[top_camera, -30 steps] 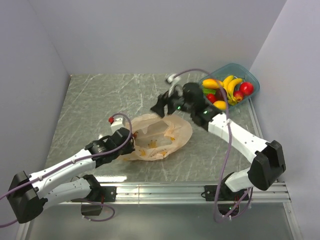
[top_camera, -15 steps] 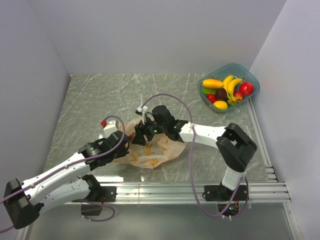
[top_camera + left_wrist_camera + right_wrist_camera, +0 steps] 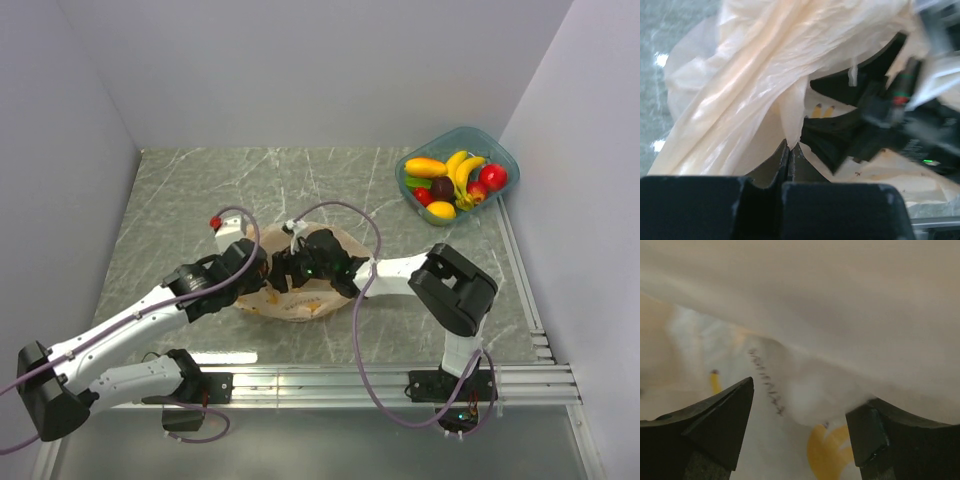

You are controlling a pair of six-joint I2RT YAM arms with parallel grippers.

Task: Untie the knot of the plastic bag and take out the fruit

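Your left tool (image 3: 789, 150) is closed tight. A thin fold of the plastic bag (image 3: 740, 90) runs down into the seam between its fingers, so it is pinching the film. In the top view that tool sits at the bag's left edge, well above the surface (image 3: 200, 190).

Your right tool (image 3: 802, 407) stands wide. Both dark fingers are spread, with pale plastic in front of them and nothing clamped between them. From above, it meets the bag from the right side, just beside the left tool, and the two nearly touch over the middle of the bag.

The bag stands open, its left edge held up off the surface, near the centre and towards the front. Through the film in the right wrist view you see a yellow-orange patch (image 3: 827, 450). It may be a printed mark or something inside; the view is too blurred to tell.

The teal tub (image 3: 505, 155) sits well apart at the back right corner, holding fruit (image 3: 452, 178).
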